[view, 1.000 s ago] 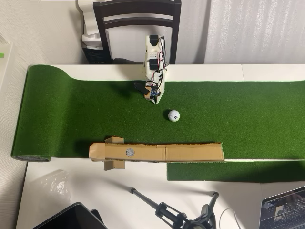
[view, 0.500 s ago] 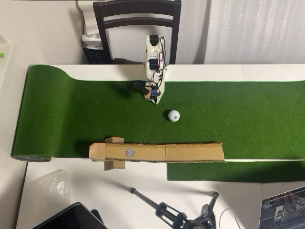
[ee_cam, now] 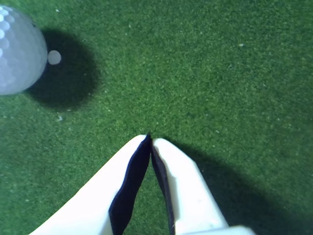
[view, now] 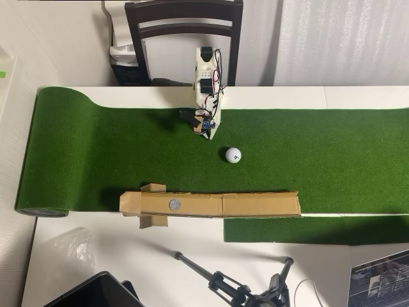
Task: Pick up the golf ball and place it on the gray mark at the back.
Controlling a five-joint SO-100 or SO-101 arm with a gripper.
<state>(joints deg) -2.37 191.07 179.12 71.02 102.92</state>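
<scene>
The claw [ee_cam: 149, 138] has its two white fingers [ee_cam: 178, 181] pressed together, tips meeting with nothing between them, the dark inner pads touching only at the tips, and it points down at the green turf [ee_cam: 205, 73]. In the wrist view the ball [ee_cam: 17, 49] sits at the upper left edge, well clear of the fingertips, casting a round dark shadow on the turf to its right. In the overhead view the claw [view: 206, 130] hangs low over the turf at the foot of the white arm [view: 206, 77], which rises at the mat's far edge. The ball [view: 233, 155] lies on the turf just right of and below the claw in that view, near it but apart. Further below the ball, along the mat's near edge, lies a long cardboard strip [view: 255, 204], and on the strip, well to the left of the ball, is a small round gray mark [view: 174, 204]. The mat [view: 96, 147] lies across a white table [view: 115, 256], rolled up at its left end. Beyond the arm, behind the table, stands a dark chair [view: 184, 29]. Below the strip, at the bottom of the overhead view, are a black tripod [view: 230, 284], a crumpled clear bag [view: 70, 246], and a laptop corner [view: 380, 281] at the lower right
</scene>
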